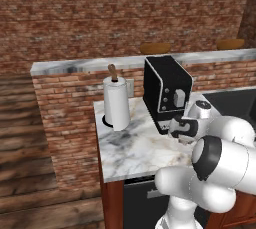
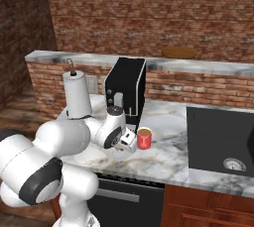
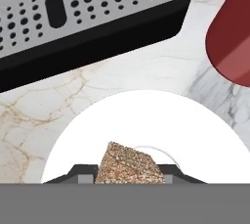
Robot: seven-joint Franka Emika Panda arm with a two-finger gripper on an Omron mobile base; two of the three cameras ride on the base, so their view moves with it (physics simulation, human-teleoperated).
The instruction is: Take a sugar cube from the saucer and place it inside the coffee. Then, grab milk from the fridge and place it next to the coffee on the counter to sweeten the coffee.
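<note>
The two-finger gripper [image 3: 129, 176] is down over the small round white saucer [image 3: 195, 135] on the white-and-grey veined marble counter [image 2: 168, 159], its dark fingertips [image 3: 83, 173] drawn in against either side of the tiny tan-brown sugar cube [image 3: 128, 164] — clamped on it, as far as I can judge, with the cube apparently not yet lifted off the dish. The small red mug of coffee [image 2: 144, 138] stands just beside the saucer in front of the black coffee machine [image 2: 126, 89], so the carry should be short — up, across, and release over the rim. The hand comes in low and tilted, presumably so the tips can straddle so small a piece without nudging the dish.
</note>
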